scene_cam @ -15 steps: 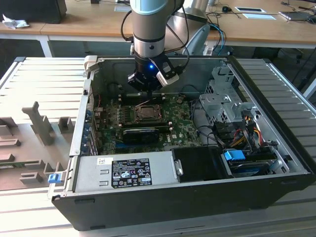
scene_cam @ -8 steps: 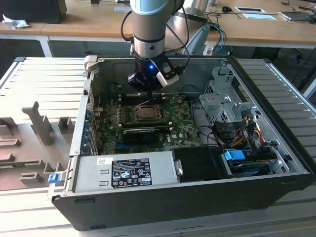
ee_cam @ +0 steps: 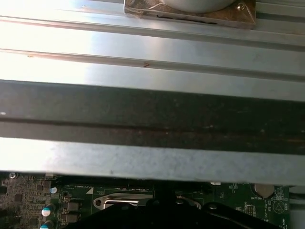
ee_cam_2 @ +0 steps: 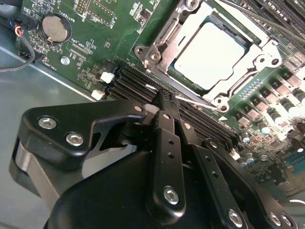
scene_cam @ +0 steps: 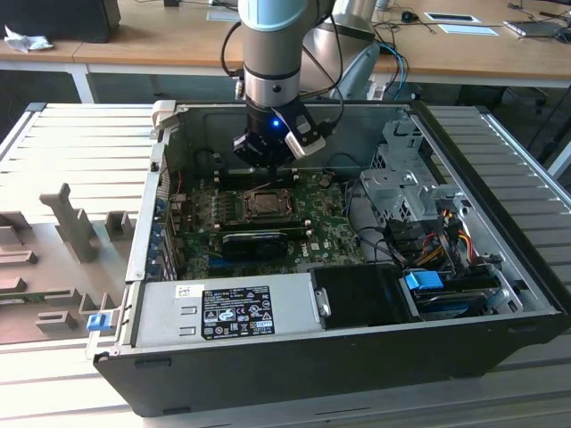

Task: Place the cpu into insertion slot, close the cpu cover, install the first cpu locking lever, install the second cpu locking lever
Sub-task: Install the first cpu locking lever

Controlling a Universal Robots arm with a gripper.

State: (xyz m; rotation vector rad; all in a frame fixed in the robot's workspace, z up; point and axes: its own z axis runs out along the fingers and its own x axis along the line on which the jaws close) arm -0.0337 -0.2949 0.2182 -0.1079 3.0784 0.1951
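Silver-grey square cpu [ee_cam_2: 209, 55] sits under the silver metal cpu cover [ee_cam_2: 259, 64], edges hidden. Black gripper [ee_cam_2: 164, 98] jaws look pressed together beside it, tips blurred.

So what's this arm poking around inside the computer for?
A robot arm is reaching down into an open computer case, its tool hovering at the edge of the processor socket on the green motherboard. In the second wrist view the cpu already sits in the insertion slot, with the cpu cover closed over it. The tool's tips are right by a thin metal locking lever that runs along the socket's side, so it appears to be working on that.
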